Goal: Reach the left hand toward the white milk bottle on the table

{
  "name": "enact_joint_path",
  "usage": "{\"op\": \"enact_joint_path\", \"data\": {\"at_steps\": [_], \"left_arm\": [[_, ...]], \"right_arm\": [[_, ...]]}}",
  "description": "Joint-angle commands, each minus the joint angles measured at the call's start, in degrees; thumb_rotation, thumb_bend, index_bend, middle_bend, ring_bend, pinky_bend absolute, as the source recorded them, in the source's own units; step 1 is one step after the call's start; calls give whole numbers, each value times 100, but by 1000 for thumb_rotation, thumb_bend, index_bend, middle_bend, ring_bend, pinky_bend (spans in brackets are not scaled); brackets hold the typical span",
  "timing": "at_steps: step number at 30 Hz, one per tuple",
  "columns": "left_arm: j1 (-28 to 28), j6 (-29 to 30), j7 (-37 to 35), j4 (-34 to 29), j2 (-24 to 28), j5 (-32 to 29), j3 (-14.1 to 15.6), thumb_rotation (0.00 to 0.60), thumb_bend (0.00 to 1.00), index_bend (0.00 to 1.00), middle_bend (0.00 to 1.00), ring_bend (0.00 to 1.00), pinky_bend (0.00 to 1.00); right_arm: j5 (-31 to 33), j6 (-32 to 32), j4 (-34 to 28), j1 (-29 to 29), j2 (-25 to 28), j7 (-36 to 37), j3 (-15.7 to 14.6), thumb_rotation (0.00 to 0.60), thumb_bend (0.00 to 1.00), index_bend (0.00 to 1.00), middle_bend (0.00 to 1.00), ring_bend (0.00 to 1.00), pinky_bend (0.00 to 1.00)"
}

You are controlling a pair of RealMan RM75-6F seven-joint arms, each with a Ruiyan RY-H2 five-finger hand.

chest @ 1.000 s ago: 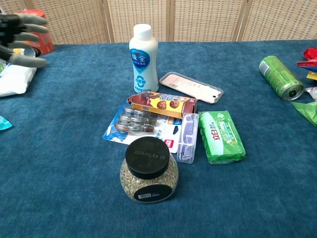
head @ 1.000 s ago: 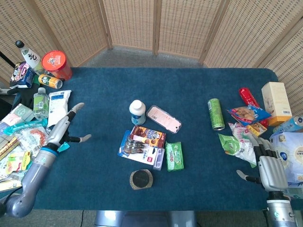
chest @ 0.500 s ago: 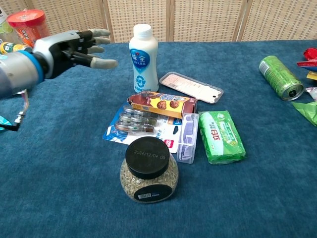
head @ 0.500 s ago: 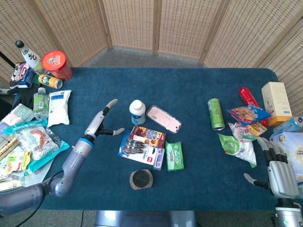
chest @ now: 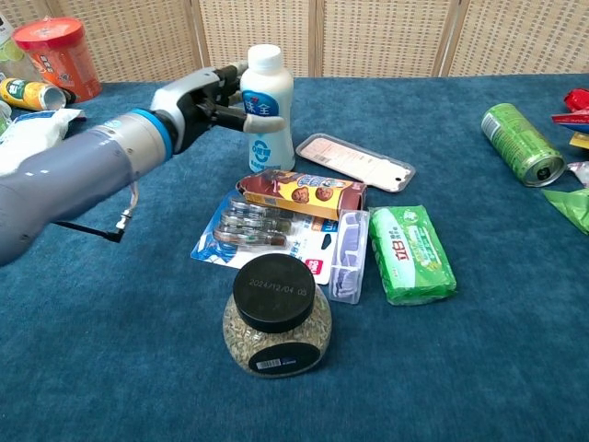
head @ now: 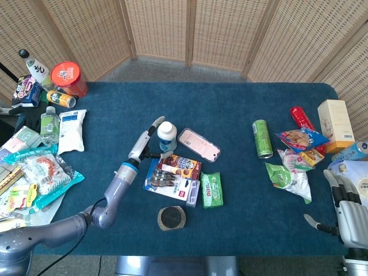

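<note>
Desk (head: 230, 109): blue cloth, cluttered, fills mid-frame.
Left hand (chest: 204, 95): you've swept in from the left edge; fingers (head: 154, 123) spread, holding nothing, beside the bottle.
White milk bottle (chest: 266, 106): upright, centre-left; reach nearly done.

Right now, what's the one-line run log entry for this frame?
step: reach | left hand open, at white milk bottle, not gripping | bottle upright | right hand open, idle
</note>
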Motion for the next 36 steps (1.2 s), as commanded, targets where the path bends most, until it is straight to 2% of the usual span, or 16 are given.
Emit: {"op": "enact_joint_path", "data": {"at_steps": [1, 3, 4, 5, 7, 12, 19, 25, 31, 36], "left_arm": [[-238, 114, -353, 528, -459, 111, -125, 600, 326, 100, 94, 72, 0], [-294, 328, -447, 784, -689, 133, -202, 600, 415, 266, 280, 302, 47], [-317, 512, -489, 940, -852, 109, -284, 600, 454, 346, 364, 406, 111], [-332, 625, -511, 1041, -951, 90, -337, 600, 498, 434, 455, 514, 216], [-344, 818, -542, 1204, -1078, 41, -446, 600, 556, 554, 575, 627, 384], [-55, 1188, -733, 778, -819, 32, -563, 600, 557, 575, 600, 641, 423], [1016, 2190, -450, -1543, 431, 288, -441, 600, 546, 582, 601, 638, 423], [1695, 2509, -287, -3240, 1522, 260, -506, 600, 540, 578, 593, 634, 419], [1984, 2606, -243, -3930, 2064, 273, -531, 600, 531, 578, 592, 631, 414], [2013, 2630, -240, -4074, 2179, 355, -497, 600, 522, 576, 591, 630, 411]], "right_arm": [[-39, 33, -12, -40, 25, 104, -6, 600, 88, 0, 0, 0, 0], [-54, 70, -8, -64, 33, 126, 3, 600, 88, 0, 0, 0, 0], [-64, 84, -11, -77, 41, 133, 4, 600, 87, 0, 0, 0, 0], [-73, 93, -11, -86, 45, 147, 5, 600, 87, 0, 0, 0, 0], [-77, 98, -7, -102, 53, 173, 7, 600, 88, 0, 0, 0, 0], [-45, 38, 57, -95, 19, 235, 29, 600, 88, 0, 0, 0, 0], [-4, -278, 321, 89, -258, 428, 100, 600, 88, 0, 0, 0, 0], [-1, -499, 445, 220, -451, 447, 116, 600, 90, 0, 0, 0, 0], [51, -626, 468, 281, -525, 430, 124, 600, 91, 0, 0, 0, 0], [31, -626, 405, 288, -517, 357, 121, 600, 93, 0, 0, 0, 0]]}}
